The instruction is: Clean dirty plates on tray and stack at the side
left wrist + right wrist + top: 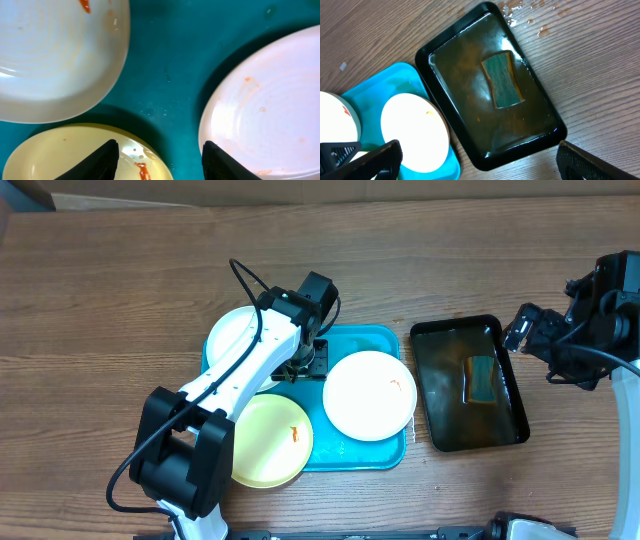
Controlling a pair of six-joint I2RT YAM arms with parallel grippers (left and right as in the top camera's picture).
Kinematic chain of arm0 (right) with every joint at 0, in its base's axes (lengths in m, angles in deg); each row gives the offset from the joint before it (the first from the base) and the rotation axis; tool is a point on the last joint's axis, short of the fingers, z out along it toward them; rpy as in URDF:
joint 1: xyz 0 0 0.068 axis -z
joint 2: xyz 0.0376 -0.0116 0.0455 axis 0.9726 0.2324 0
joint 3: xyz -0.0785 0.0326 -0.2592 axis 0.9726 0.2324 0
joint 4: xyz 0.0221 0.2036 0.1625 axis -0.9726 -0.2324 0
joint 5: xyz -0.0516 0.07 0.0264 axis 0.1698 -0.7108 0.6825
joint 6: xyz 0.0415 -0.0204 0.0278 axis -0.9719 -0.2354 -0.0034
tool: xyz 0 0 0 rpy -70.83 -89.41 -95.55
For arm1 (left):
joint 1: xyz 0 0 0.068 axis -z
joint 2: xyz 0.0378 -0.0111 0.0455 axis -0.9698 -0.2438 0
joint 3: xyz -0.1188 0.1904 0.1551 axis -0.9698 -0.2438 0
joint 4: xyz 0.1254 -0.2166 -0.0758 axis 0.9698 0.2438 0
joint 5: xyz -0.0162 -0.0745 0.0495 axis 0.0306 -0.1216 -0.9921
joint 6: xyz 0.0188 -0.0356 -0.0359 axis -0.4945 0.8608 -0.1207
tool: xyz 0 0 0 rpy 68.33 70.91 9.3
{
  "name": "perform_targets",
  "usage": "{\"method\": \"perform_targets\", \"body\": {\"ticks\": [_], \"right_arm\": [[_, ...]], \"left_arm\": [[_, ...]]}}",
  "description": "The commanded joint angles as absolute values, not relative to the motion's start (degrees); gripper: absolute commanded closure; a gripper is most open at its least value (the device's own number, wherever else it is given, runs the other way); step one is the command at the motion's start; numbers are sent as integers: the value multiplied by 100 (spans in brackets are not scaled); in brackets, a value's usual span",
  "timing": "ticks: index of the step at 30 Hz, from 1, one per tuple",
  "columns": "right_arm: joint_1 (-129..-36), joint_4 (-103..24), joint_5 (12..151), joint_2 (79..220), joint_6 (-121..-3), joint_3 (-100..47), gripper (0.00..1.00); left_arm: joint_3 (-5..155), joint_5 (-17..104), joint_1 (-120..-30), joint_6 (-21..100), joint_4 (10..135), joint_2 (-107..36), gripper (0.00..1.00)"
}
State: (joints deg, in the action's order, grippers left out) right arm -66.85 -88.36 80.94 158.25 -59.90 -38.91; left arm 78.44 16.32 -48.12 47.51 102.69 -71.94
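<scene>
Overhead, the left gripper [305, 365] hangs open above the tray [385, 333] among three plates [369, 394], while the right gripper [518, 330] is spread wide.

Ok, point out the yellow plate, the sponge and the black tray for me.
yellow plate [268, 442], overhead view, centre of its face.
sponge [503, 80], right wrist view, middle of its top.
black tray [520, 149], right wrist view, its near rim.

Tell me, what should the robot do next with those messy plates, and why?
Probably lower the left gripper and close it on the rim of the yellow plate. Its jaws are open and empty just above the blue tray, that rim lies between them, and the plate has a red smear, so it looks uncleaned.
</scene>
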Motion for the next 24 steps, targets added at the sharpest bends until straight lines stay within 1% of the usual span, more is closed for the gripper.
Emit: {"method": "perform_targets", "body": {"ticks": [1, 10, 16, 20, 24], "right_arm": [[-6685, -8803, 8070, 15831, -6014, -3882, 0], [-6685, -8803, 8070, 15831, -6014, -3882, 0], [-6685, -8803, 8072, 15831, -6014, -3882, 0], [-6685, -8803, 8070, 15831, -6014, -3882, 0], [-6685, -8578, 8227, 15831, -5972, -3882, 0]], "left_arm": [[7675, 2080, -4699, 4530, 10175, -7231, 46], [6849, 2128, -4360, 4648, 9102, -7233, 50], [6666, 2119, -4314, 4661, 8875, -7233, 60], [6620, 1986, -4309, 4698, 8840, -7235, 60], [6366, 1970, -4279, 4705, 8530, -7235, 60]]}}
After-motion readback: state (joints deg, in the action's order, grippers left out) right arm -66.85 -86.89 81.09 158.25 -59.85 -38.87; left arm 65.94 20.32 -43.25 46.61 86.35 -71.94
